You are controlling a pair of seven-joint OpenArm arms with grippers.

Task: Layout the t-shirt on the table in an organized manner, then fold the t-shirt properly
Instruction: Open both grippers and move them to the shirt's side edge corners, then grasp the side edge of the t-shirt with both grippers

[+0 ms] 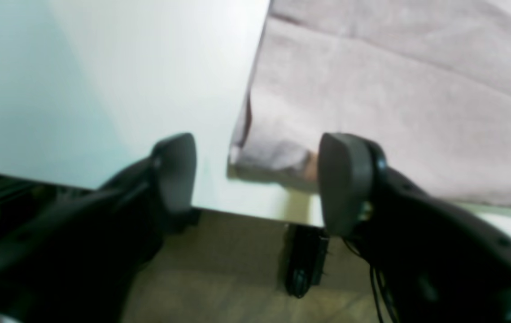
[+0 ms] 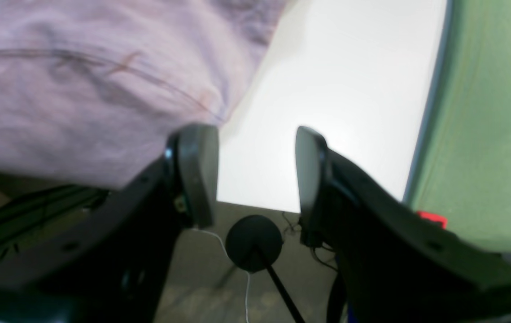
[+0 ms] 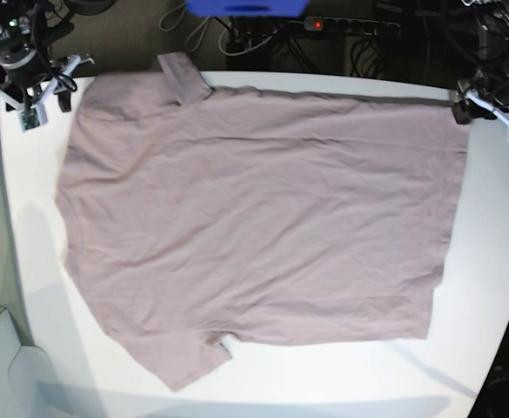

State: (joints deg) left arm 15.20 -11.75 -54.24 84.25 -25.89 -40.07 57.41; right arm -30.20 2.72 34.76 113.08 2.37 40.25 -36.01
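Broadly, the worktop [image 3: 498,261] carries the t-shirt [image 3: 263,226] spread nearly flat over most of its surface, the long axis running side to side in the base view: the collar end and sleeves lie toward that view's left, the straight hem toward its right. One sleeve [image 3: 183,78] is folded over at the far edge, and the other sleeve [image 3: 189,366] points toward the near edge. Both arms sit at the far edge, one at each far corner of the garment. The left gripper [image 1: 257,179] hangs over the table edge with its jaws spread, and the hem corner [image 1: 273,157] lies right in the gap between them, not yet pinched, so a short advance and a close would likely take it. The right gripper [image 2: 255,170] also has its jaws spread and empty; the cloth lies just beside one jaw, toward the shoulder, with bare white surface in the gap. By my judgement the left arm is the nearer to a grasp, while the right must shift sideways onto the cloth.
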